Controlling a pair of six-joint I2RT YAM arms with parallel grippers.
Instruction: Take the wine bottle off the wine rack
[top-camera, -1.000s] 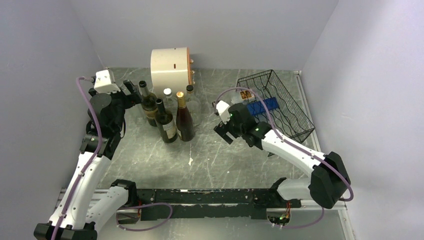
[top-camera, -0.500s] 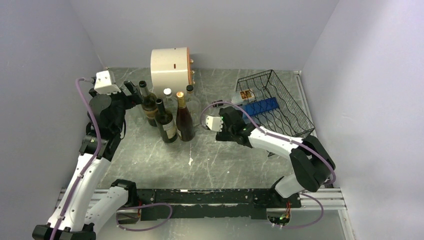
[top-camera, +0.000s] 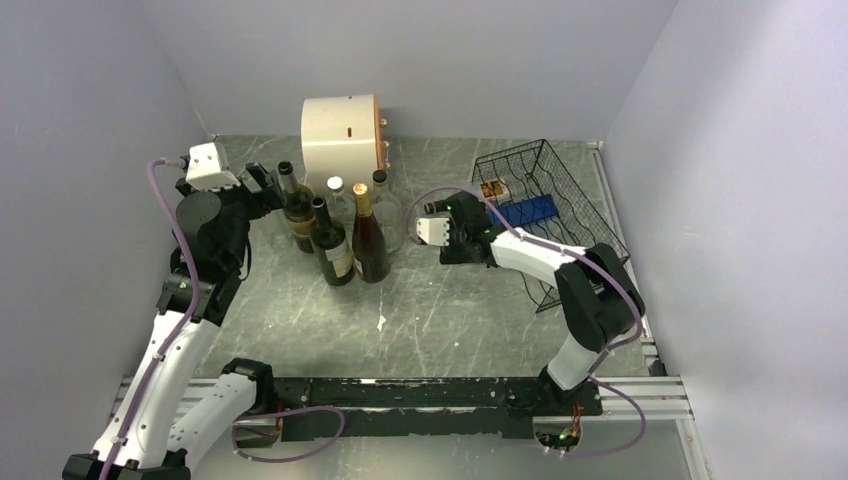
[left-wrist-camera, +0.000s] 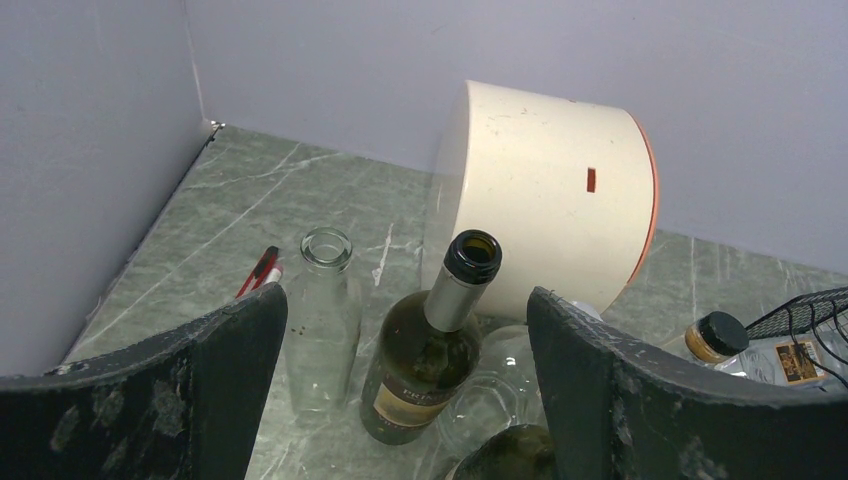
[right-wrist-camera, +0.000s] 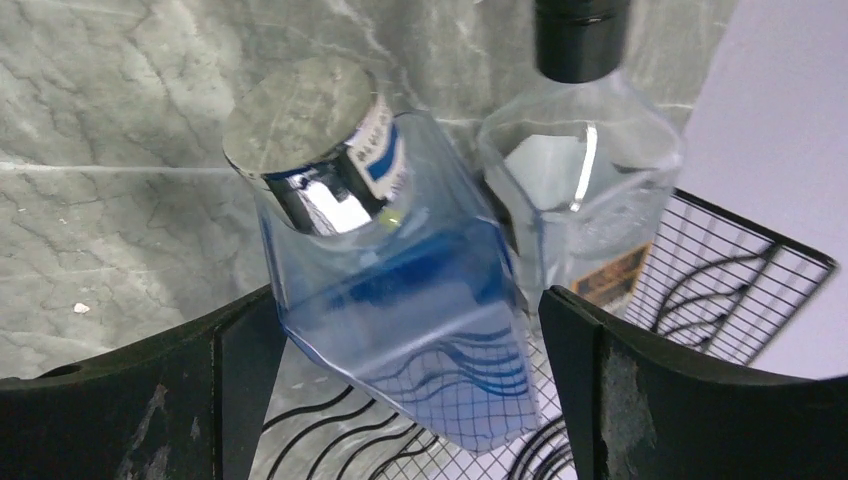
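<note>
The black wire wine rack stands at the right rear; its mesh shows in the right wrist view. Two bottles lie in it with necks sticking out to the left: a blue-tinted bottle with a silver cap and a clear bottle with a black cap and an orange label. My right gripper is open, one finger on each side of the blue-tinted bottle just below its shoulder. My left gripper is open above a dark green bottle at the left.
Several upright bottles stand left of centre, with a clear glass one among them. A cream drum stands behind them. Purple walls close in on the left, rear and right. A red pen lies by the left wall.
My right gripper has turned and come down at the bottle necks at the rack's left end. The left arm has barely moved.
</note>
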